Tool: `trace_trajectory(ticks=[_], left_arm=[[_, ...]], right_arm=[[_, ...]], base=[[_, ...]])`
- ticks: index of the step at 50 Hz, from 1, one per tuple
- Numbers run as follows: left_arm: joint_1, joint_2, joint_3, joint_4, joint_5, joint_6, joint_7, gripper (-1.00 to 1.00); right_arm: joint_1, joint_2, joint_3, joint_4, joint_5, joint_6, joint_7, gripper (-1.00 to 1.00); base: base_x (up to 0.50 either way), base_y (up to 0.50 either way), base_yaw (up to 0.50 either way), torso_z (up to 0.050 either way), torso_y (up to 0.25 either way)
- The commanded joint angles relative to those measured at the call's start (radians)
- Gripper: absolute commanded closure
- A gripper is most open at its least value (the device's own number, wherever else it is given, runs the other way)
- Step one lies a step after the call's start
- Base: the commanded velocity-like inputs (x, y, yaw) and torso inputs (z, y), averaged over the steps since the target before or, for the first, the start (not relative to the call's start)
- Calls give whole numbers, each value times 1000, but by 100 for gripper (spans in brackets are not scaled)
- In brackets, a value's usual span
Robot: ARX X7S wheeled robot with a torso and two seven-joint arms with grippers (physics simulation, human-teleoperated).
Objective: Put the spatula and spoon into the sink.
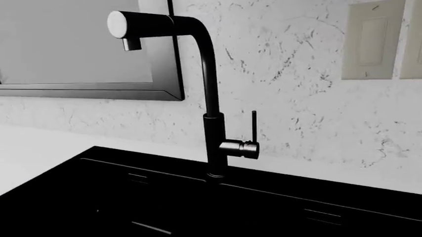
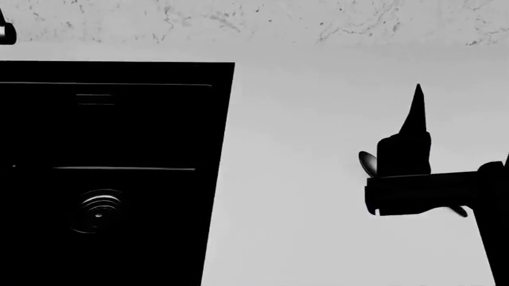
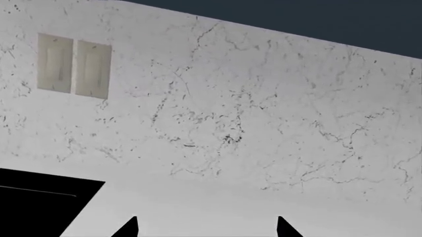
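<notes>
Small dark grey oval-bowled spoon [image 2: 366, 162] lay on the white table well right of the black double-basin sink [image 2: 159, 119], mostly hidden under the right hand [image 2: 414, 119] with fingers apart; likely light, stiff, slippery, best pinched mid-handle.

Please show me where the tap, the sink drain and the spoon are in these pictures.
tap [image 1: 211, 84]: left wrist view, on its upright black neck.
sink drain [image 2: 98, 210]: head view, on its ringed round centre.
spoon [image 2: 368, 161]: head view, on the oval bowl beside the right gripper [image 2: 409, 128].
</notes>
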Motion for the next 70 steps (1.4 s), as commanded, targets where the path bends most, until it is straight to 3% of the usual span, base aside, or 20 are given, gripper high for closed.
trace_trajectory(ticks=[1,21,27,32,40,44,51,70], left_arm=[[2,13,-16,-5,11,24,14,-100],[14,9,-20,-15,-12,35,3,-100],[22,5,-21,-17,-18,39,1,-100],[21,3,-21,-25,-22,45,1,-100],[18,0,-4,-44,-24,64,4,-100],[22,-1,-2,-48,-27,66,4,-100],[29,-5,-15,-44,-35,63,0,-100],[40,-8,0,-68,-37,97,0,-100]], right_arm=[[5,-15,8,5,-22,-6,-22,-100],[-15,-2,8,5,-25,-23,-46,-100],[-17,29,-47,111,12,14,-76,-100],[81,94,-129,299,68,95,-204,-100],[153,130,-271,395,-143,163,-508,-100],[193,128,-340,443,-138,196,-536,-100],[235,204,-427,549,83,214,-412,-100],[133,280,-385,674,151,46,-335,-100]], base=[[0,0,0,0,0],[164,-15,0,0,1],[0,0,0,0,0],[0,0,0,0,0],[0,0,0,0,0],[0,0,0,0,0],[0,0,0,0,0],[0,0,0,0,0]])
